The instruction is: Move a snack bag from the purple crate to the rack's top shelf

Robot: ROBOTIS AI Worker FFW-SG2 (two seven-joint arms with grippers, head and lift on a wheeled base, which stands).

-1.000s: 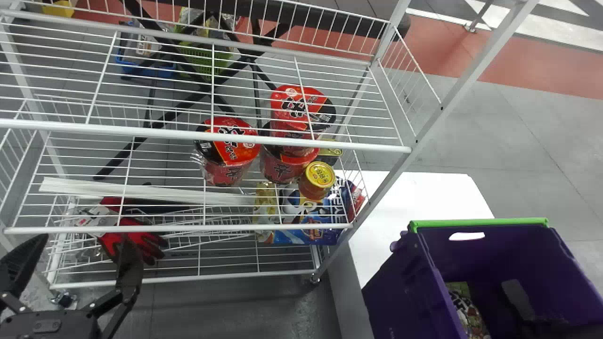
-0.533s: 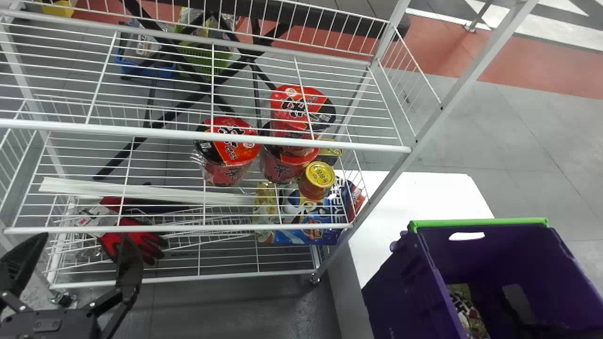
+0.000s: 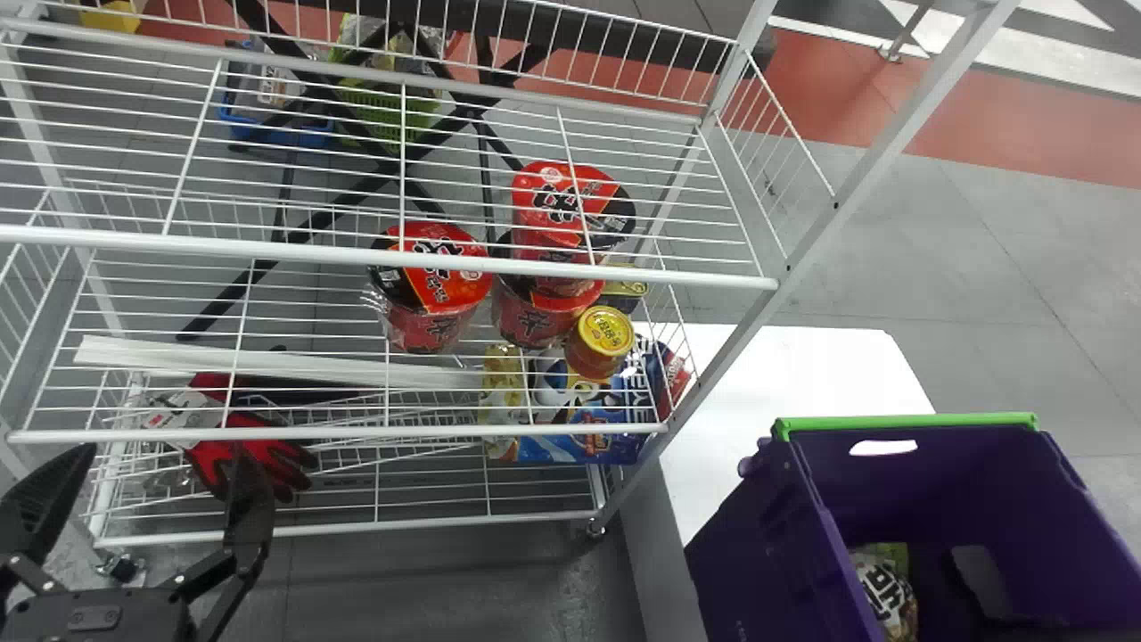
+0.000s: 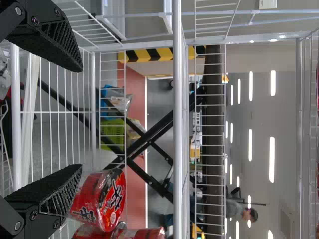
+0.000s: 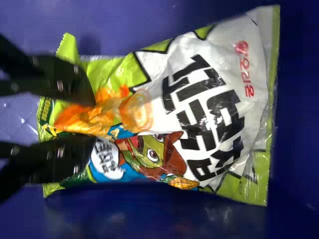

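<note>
Jaws of the right gripper point(image 5: 94, 119) are drawn near each other and, as it looks, pinching a bunched part near one end of the snack bag point(image 5: 192, 109), which is lying within the purple crate point(image 3: 758, 553). Whether the bag is clearing the crate floor, one cannot tell. The left gripper point(image 4: 82, 118) is waiting before the rack point(image 3: 267, 251), its jaws standing wide apart with nothing between them. The step in hand is apparently the grasp, turning to the lift. Next, the right arm is needing to raise the bag straight up, keeping its free end from catching on the crate's rim, before swinging across and up to the rack's top. Since the hold is sitting so near one end, the rest may be sagging or swinging, so an unhurried lift is seeming wise.
</note>
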